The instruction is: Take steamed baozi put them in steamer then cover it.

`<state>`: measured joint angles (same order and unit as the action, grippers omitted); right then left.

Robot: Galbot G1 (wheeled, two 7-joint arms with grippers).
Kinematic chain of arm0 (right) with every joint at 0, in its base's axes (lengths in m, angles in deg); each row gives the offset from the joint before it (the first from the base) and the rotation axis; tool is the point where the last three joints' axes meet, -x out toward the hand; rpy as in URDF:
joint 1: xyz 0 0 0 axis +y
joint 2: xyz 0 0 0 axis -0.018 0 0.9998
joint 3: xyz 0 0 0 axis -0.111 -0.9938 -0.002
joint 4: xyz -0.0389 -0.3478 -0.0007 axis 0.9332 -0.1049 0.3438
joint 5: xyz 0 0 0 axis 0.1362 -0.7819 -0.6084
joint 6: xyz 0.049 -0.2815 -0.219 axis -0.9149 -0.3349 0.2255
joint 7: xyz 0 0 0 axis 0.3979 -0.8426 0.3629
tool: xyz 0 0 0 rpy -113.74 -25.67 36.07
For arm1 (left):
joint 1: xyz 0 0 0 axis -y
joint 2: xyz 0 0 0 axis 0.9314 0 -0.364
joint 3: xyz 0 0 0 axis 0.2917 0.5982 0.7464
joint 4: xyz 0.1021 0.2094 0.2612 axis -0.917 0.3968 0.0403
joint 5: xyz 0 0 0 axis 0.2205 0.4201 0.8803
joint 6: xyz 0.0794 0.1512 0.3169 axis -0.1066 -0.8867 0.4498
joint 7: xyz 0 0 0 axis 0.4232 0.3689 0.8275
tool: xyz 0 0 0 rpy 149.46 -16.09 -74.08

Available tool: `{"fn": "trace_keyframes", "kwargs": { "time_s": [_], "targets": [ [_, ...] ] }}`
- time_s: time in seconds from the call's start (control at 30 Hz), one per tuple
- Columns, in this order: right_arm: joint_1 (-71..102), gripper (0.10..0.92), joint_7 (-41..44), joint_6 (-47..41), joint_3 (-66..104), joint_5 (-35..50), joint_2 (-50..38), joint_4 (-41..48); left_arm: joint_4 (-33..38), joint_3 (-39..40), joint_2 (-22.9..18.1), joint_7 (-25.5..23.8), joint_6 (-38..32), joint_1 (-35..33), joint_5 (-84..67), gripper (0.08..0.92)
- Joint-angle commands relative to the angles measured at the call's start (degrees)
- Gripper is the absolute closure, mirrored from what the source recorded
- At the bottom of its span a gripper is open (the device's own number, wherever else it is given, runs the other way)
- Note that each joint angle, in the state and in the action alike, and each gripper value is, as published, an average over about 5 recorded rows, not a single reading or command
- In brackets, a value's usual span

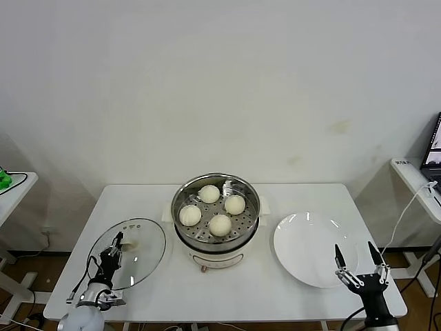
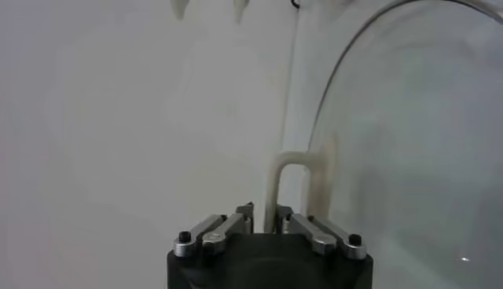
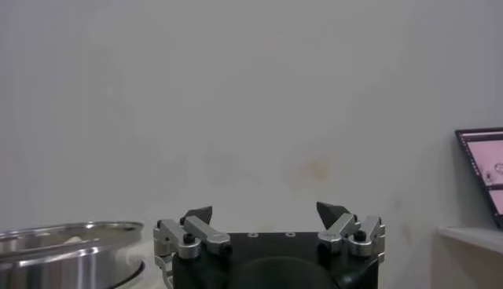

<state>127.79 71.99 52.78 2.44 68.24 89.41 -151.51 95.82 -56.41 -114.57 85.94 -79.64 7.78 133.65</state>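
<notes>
Four baozi (image 1: 214,206) already sit in the steamer (image 1: 180,221), centre of frame; lid (image 1: 148,249) lies lower left on the table (image 1: 275,289). Left gripper (image 1: 117,244) closing on the lid handle (image 2: 292,184). Right gripper (image 1: 358,261) spread wide, idle lower right near the plate (image 1: 303,241). Lid likely glass: rigid, slick, breakable, heavyish; handle is the only sane hold
</notes>
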Motion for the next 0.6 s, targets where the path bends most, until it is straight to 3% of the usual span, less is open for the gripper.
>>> {"fn": "trace_keyframes", "kwargs": {
  "time_s": [0.03, 0.2, 0.37, 0.6],
  "targets": [
    [-0.1, 0.203, -0.8, -0.2, 0.0, -1.6, -0.1, -0.3, 7.8, -3.9, -0.1, 2.6, 1.1, -3.5, 6.2, 0.866],
    [-0.6, 0.202, -2.2, -0.9, 0.0, -4.0, -0.4, -0.2, 15.1, -6.4, 3.1, 0.3, 4.2, -5.9, 2.1, 0.866],
    [-0.9, 0.203, -3.7, -3.2, 0.8, -6.8, -1.2, 0.2, 22.0, -8.5, 9.0, -3.8, 8.1, -7.0, -5.6, 0.866],
    [-0.3, 0.203, -6.4, -11.8, 1.5, -13.7, -2.0, 0.1, 28.4, -5.6, 15.2, -10.0, 15.3, -2.9, -12.8, 0.866]
  ]
}}
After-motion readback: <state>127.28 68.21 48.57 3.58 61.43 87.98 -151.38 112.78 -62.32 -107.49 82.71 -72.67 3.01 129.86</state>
